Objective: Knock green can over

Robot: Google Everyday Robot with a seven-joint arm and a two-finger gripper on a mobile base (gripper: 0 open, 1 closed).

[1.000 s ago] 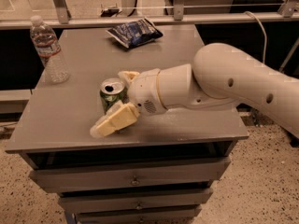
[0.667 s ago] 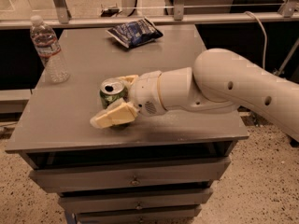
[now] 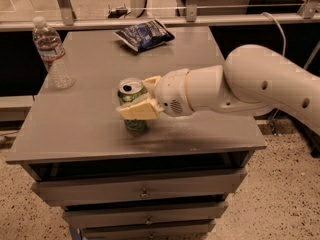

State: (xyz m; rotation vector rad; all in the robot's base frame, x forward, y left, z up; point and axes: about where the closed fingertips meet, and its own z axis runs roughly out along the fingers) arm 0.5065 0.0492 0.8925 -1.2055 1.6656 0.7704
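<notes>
Fingers (image 3: 138,112) of the gripper (image 3: 136,97) are closing, and the green can (image 3: 131,93) stands upright between them, a little in front of the middle of the worktop (image 3: 85,129). The near finger lies across the front of the can's body, hiding its middle band, while the far finger shows just behind and to the right of the silver top. Whether either finger presses on the can I cannot tell. The white arm (image 3: 260,84) reaches in from the right, low over the surface. A clear water bottle (image 3: 52,54) stands well apart at the far left, and a dark blue snack bag (image 3: 145,34) lies by the far edge.
</notes>
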